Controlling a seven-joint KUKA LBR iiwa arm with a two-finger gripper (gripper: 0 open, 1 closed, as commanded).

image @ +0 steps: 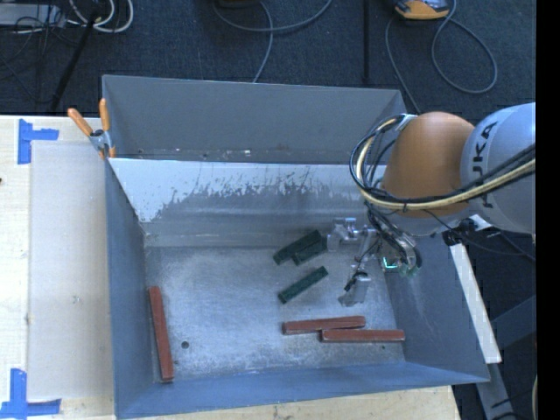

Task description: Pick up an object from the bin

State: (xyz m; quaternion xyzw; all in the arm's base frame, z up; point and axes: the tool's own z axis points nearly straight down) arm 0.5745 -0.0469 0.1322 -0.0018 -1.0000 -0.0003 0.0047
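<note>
Inspection of the grey metal bin [254,129], camera view

The arm is seen entering from the right, its orange cover [429,160] and looped cables [367,169] standing over the bin's right wall. The gripper [353,289] is lowered close to the floor in the right half of the bin. Whether it is open or closed cannot be told, as its tip is too small and crowded to be read.

The nearest thing is noted as the lower dark green block [303,284], a short bar lying tilted just to the left of the gripper; contact between the two cannot be confirmed. A second dark green block [300,247] is found a little further up, near the back slope.

Two reddish-brown sticks are recorded just below the gripper, lying flat and partly side by side: the left stick [323,325] and the right stick [362,334]. A third reddish-brown stick [159,333] lies well apart along the left wall
</note>
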